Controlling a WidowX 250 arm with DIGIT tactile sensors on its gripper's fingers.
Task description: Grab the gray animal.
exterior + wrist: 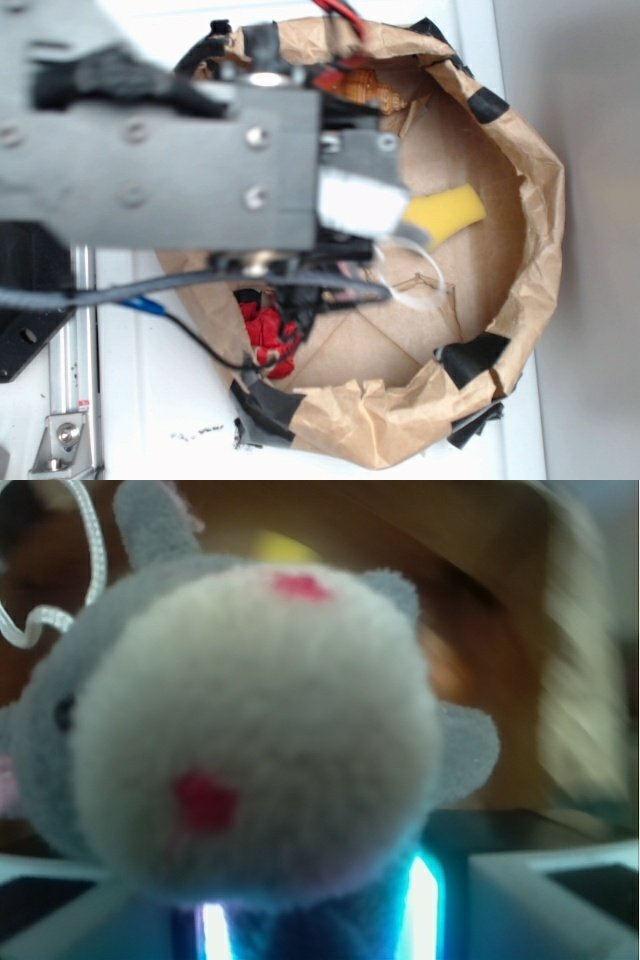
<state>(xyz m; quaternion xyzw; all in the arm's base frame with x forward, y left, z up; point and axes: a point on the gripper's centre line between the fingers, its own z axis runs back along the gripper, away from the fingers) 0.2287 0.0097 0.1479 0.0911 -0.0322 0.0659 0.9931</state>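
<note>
The gray animal (260,730) fills the wrist view: cream face, two red spots, gray ears, with its thin ring (97,550) at the upper left. Its lower body sits between my two fingers, which glow blue at the bottom edge. My gripper (315,925) is shut on it. The background behind it is streaked with motion blur. In the exterior view the arm hides most of it. Only a pale gray patch of the animal (360,205) shows at my gripper (350,215), with the ring (425,272) hanging below, over the inside of the brown paper bag (535,200).
The bag has rolled-down walls with black tape patches. Inside it lie a yellow sponge wedge (447,213) just right of my gripper and a red ruffled fabric ball (265,335) at the lower left. An orange-brown item (365,88) sits near the top. Cables run across the bag's left side.
</note>
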